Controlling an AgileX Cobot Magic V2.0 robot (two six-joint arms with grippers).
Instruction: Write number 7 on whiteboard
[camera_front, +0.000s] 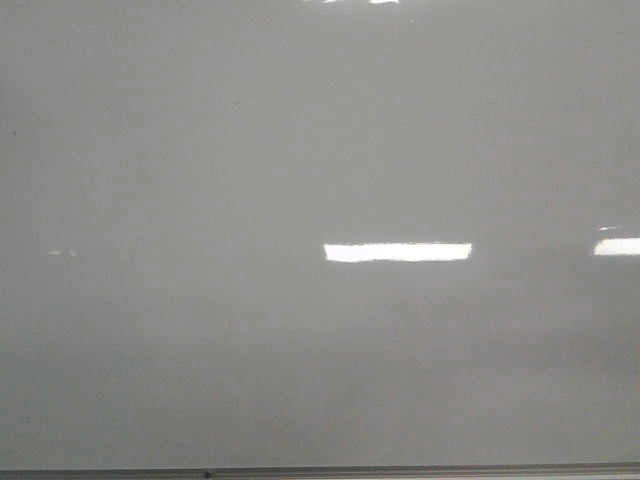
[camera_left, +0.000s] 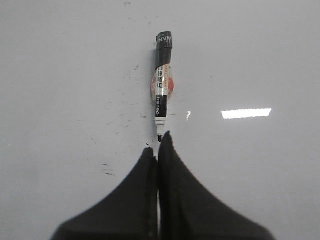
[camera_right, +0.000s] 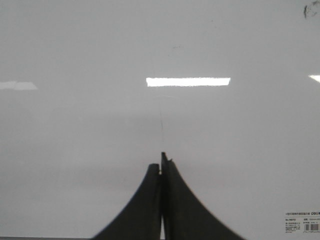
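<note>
The whiteboard (camera_front: 300, 120) is a glossy pale grey board that fills the front view, and no black marker line of a number 7 shows on it in any view. Neither gripper shows in the front view. In the left wrist view a black and white marker (camera_left: 161, 85) lies on the whiteboard (camera_left: 250, 50), uncapped tip towards my left gripper (camera_left: 159, 142). That gripper is shut and empty, its fingertips just short of the tip. My right gripper (camera_right: 161, 162) is shut and empty over bare board (camera_right: 75, 50).
A thin metal edge strip (camera_front: 400, 471) runs along the board's bottom. Bright rectangular light reflections (camera_front: 397, 252) lie on the surface. Small dark specks (camera_left: 107, 170) dot the board near the marker. A printed label (camera_right: 303, 222) and a dark smudge (camera_right: 310, 10) sit at the right wrist view's right corners.
</note>
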